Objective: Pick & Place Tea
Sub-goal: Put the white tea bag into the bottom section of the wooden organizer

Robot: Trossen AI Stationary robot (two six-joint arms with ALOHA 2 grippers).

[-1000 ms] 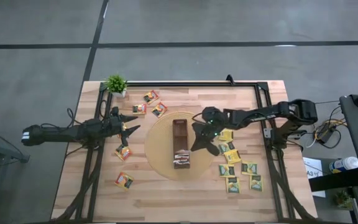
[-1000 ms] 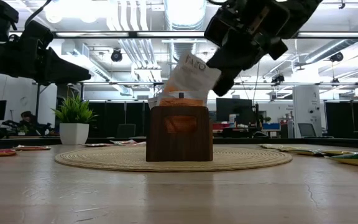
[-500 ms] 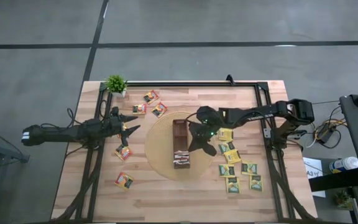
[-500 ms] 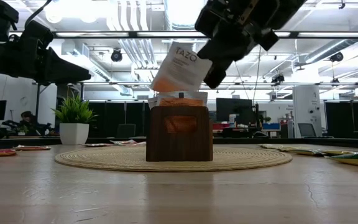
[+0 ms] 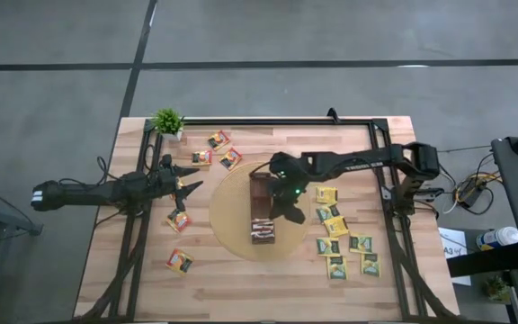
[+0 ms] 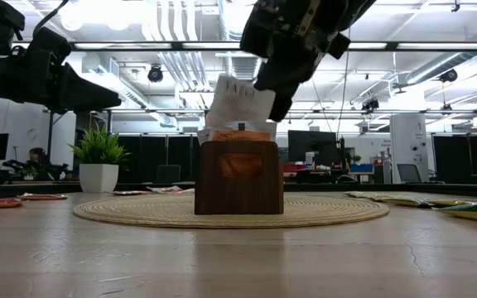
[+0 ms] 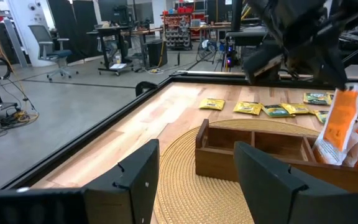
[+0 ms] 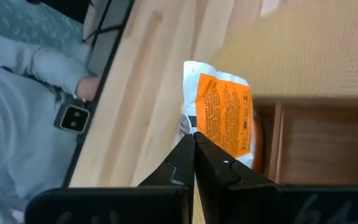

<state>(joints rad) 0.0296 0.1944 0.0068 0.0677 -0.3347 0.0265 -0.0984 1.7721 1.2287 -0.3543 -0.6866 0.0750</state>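
Two arms in play, only my right one is working. My right gripper (image 5: 278, 191) is hanging over the long wooden box (image 5: 261, 207) that sits on the round woven mat (image 5: 232, 225) mid-table. Its jaws are pinched tight on one orange sachet (image 8: 226, 116), gripping it by the edge; the sachet is dangling just above the box's open compartments, white face toward the low camera (image 6: 240, 101), not yet inside. More sachets are already standing in the near end of the box (image 6: 240, 132), poking up over its rim.

My left gripper (image 5: 185, 184) is waiting at the left side of the table, off the mat, pointing toward the box. Its jaws are standing half open with nothing between them; its fingers (image 7: 138, 180) are well short of the box.

Remaining tea is lying flat on the wood in two groups. Yellow and dark green-and-yellow sachets (image 5: 342, 241) are clustered right of the mat, near my right arm. Orange and red-brown ones (image 5: 218, 140) are lying at the far left by the small potted plant (image 5: 167, 121), with two more (image 5: 179, 219) nearer the front left, one just beside my left gripper and one (image 5: 180, 261) further toward the front edge.
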